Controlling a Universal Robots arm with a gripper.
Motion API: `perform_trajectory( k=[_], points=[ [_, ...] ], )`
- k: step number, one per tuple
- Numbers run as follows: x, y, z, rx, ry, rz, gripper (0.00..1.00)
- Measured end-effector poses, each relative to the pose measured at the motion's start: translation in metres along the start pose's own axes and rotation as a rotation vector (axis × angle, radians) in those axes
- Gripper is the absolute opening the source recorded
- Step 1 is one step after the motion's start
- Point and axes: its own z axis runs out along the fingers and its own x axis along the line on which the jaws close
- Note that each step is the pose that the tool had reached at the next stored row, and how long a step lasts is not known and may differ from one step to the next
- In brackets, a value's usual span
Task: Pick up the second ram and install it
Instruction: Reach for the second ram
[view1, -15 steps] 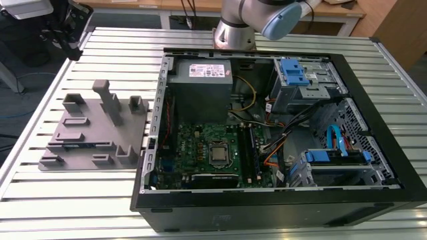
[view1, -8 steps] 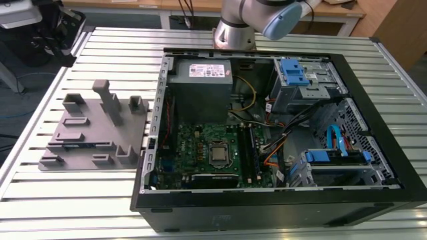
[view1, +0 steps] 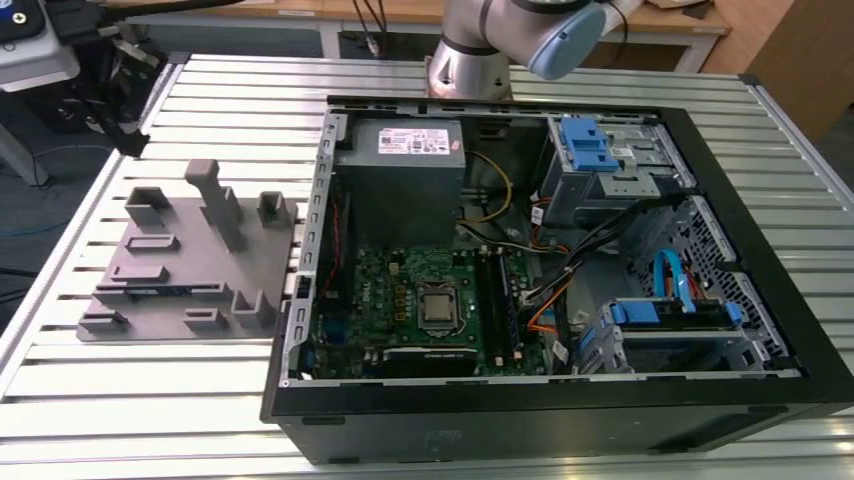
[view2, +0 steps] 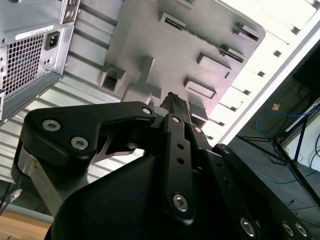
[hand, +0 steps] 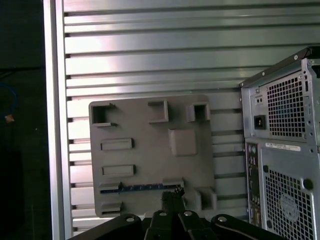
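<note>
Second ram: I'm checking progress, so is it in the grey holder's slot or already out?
In. In the first wrist view the second ram sits in a slot of the grey holder.

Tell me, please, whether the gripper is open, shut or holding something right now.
Gripper: shut, holding nothing, poised over the grey holder where the second ram lies.

We can read no text anywhere. A white label (view1: 419, 141) sits on the power supply (view1: 398, 205) and a second label (hand: 282, 146) on the computer case (hand: 280, 200) (print too small to make out).
</note>
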Motion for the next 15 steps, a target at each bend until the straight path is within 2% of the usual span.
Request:
perform_trajectory(
  k=[15],
  points=[
    [0.0030, -0.0154, 0.0215, 0.0002, 0.0002, -0.001, 0.11]
  ],
)
